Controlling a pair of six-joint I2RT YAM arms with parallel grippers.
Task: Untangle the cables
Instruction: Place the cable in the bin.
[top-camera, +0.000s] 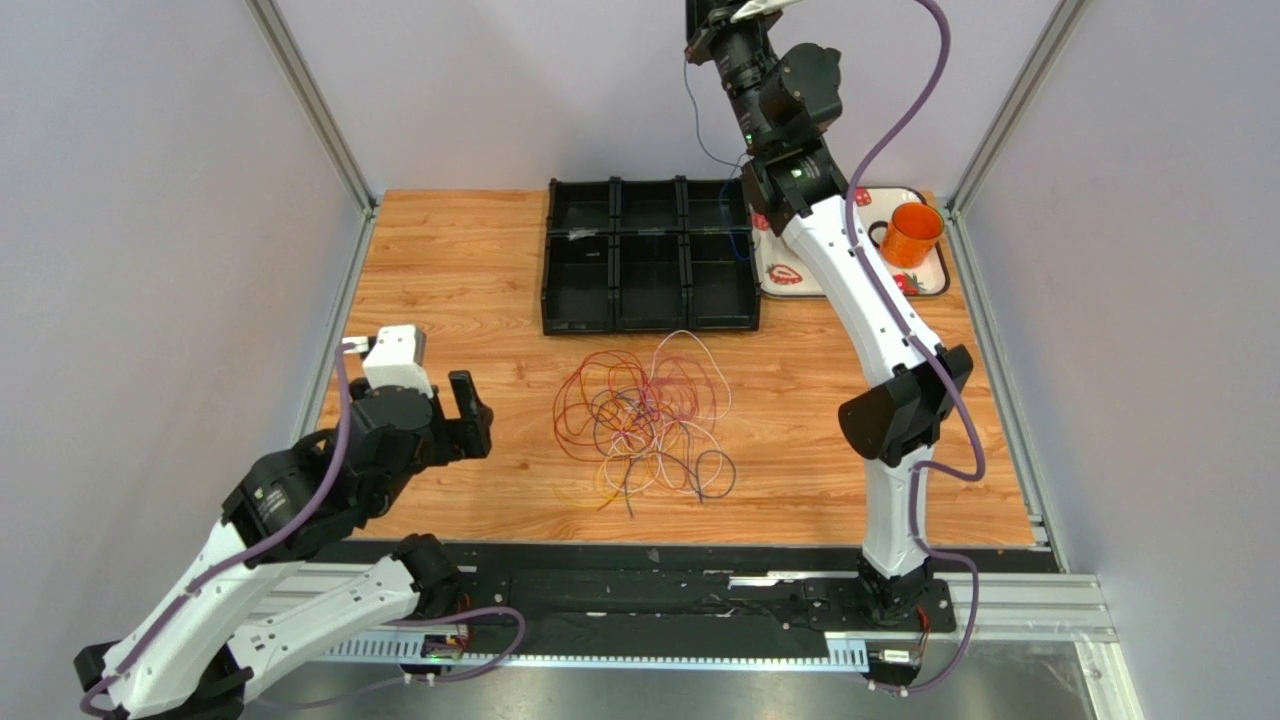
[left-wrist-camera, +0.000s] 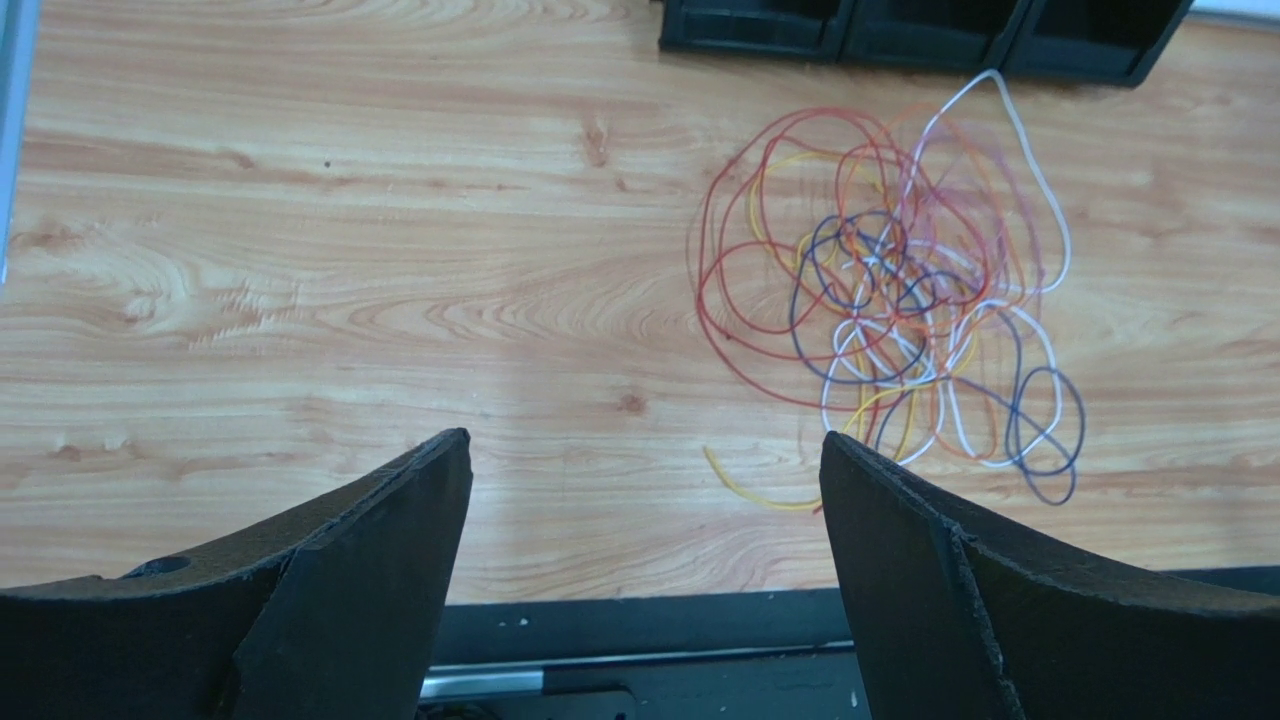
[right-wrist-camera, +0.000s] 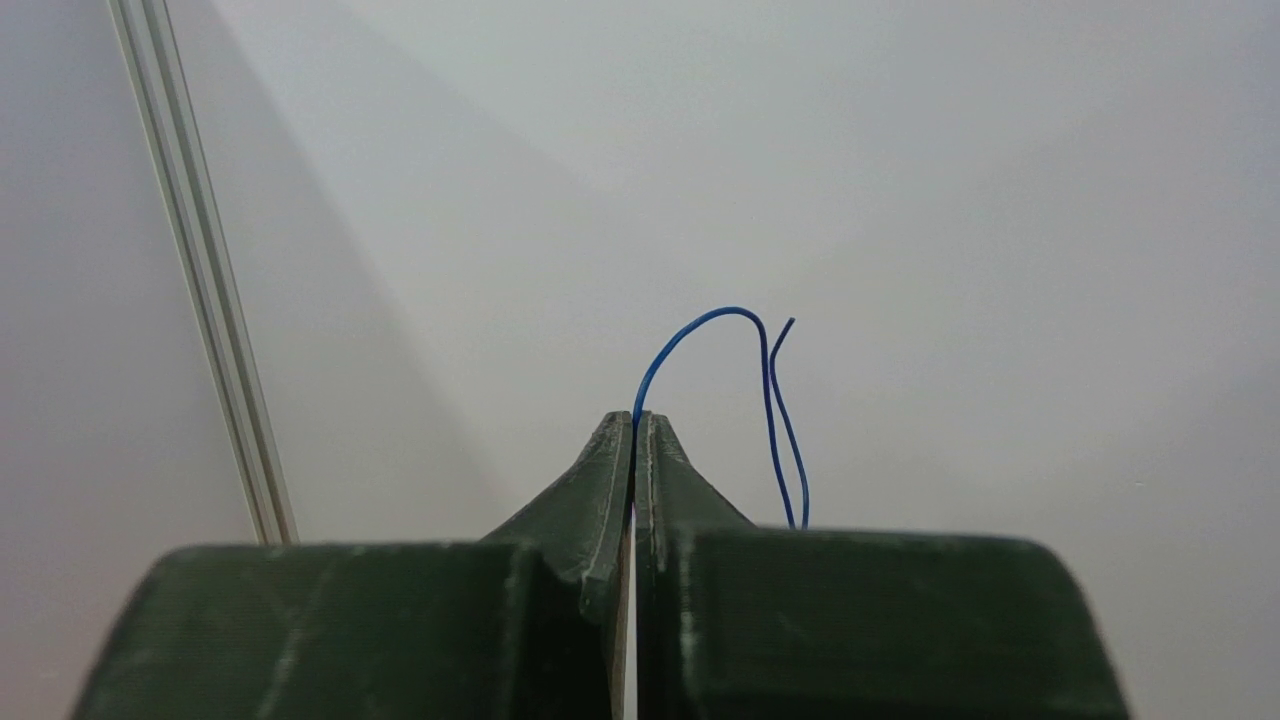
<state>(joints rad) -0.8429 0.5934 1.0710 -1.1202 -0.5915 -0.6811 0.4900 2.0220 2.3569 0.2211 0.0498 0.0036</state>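
One blue cable (right-wrist-camera: 706, 323) free of heap, pinched in right gripper (right-wrist-camera: 637, 428), jaws together, held high above far side of table (top-camera: 451, 270). Other cables (top-camera: 643, 420) lie tangled mid-table, near black tray (top-camera: 549, 285). Left gripper (left-wrist-camera: 646, 465) jaws wide apart, holding nothing, beside heap. Most sorting left.

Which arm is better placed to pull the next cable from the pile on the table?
Left. The left gripper is open, empty and low beside the tangled cables, facing them. The right gripper is high up at the back, shut on a blue cable, so it is probably busy.
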